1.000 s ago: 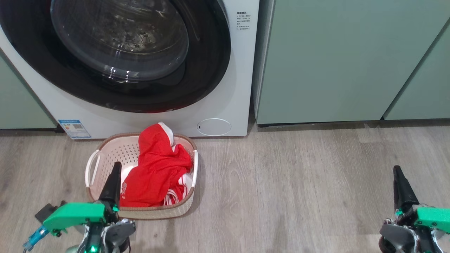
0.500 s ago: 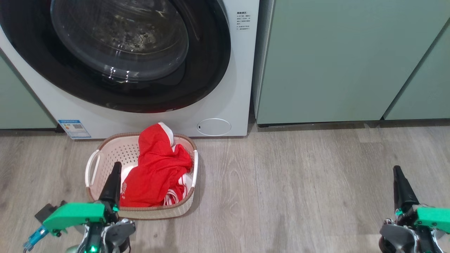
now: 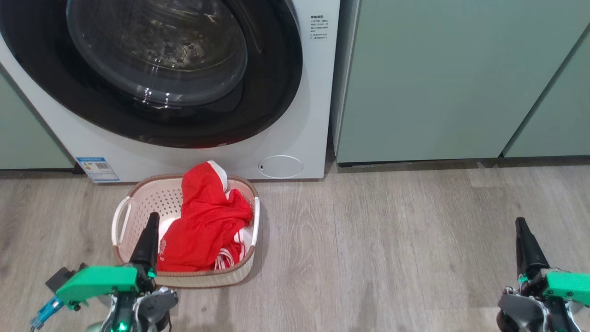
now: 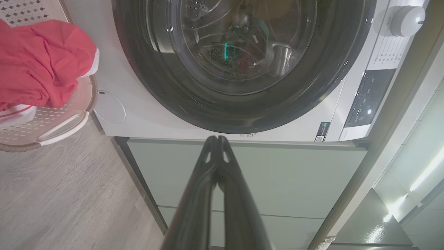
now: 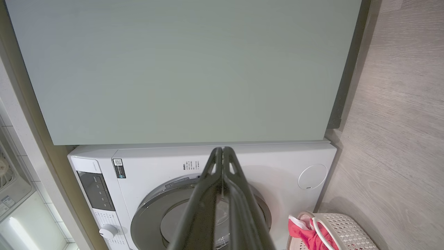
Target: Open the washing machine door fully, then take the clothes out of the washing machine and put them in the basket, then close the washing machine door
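Observation:
The white washing machine (image 3: pixel 295 133) fills the upper left of the head view, and its black-rimmed glass door (image 3: pixel 156 50) lies flush against the front. On the floor in front of it stands the cream basket (image 3: pixel 138 198), with red clothes (image 3: pixel 203 226) heaped inside. My left gripper (image 3: pixel 152 216) is shut and empty at the lower left, its tip over the basket's near side. Far off at the lower right, my right gripper (image 3: pixel 520 222) is shut and empty above the floor. The left wrist view shows the door (image 4: pixel 242 62), the clothes (image 4: pixel 38 62) and my shut fingers (image 4: pixel 216 163).
Pale-green cabinet doors (image 3: pixel 438 78) stand to the right of the machine, and another cabinet (image 3: pixel 23 133) to its left. Grey wood-look floor (image 3: pixel 378 249) spreads between the basket and my right gripper. A round flap (image 3: pixel 280 166) sits low on the machine's front.

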You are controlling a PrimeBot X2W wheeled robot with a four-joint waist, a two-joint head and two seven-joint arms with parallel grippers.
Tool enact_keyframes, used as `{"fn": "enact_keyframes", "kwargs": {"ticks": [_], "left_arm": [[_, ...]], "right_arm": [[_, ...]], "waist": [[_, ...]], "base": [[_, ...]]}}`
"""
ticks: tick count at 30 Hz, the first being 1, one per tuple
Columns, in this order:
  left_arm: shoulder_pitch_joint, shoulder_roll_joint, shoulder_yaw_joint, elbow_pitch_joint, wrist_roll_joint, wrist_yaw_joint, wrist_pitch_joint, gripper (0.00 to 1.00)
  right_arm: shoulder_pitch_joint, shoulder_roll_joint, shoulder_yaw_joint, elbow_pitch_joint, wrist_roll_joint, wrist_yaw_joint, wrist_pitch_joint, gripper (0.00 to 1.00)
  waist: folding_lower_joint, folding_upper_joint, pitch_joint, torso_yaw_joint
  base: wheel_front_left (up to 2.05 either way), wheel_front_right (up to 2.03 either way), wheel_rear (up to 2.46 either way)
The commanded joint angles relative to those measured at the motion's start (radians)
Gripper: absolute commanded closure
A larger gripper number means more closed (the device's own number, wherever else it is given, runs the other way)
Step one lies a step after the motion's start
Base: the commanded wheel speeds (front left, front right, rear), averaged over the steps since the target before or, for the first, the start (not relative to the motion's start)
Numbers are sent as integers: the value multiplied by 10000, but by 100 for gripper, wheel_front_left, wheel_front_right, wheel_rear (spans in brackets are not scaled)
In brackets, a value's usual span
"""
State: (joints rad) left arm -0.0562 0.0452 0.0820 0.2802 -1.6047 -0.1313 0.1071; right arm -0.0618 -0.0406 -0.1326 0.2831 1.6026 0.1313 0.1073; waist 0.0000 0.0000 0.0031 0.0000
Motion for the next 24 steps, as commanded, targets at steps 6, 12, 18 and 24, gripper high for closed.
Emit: {"fn": "enact_keyframes", "kwargs": {"ticks": [6,12,18,24], "left_arm": [[-518,51,318,-353,-40,6,61,100],[-518,51,318,-353,-40,6,61,100],[-518,51,318,-353,-40,6,61,100],[-518,51,318,-353,-40,6,61,100]], "right_arm": [[-461,-97,189,-384,62,-6,58,100],[-461,-97,190,-384,62,-6,58,100],[-461,-97,190,-384,62,-6,58,100],[-461,-97,190,-384,62,-6,58,100]], "waist": [[0,0,0,0],[0,0,0,0],[0,0,0,0],[0,0,0,0]], "base": [[0,0,0],[0,0,0],[0,0,0],[0,0,0]]}}
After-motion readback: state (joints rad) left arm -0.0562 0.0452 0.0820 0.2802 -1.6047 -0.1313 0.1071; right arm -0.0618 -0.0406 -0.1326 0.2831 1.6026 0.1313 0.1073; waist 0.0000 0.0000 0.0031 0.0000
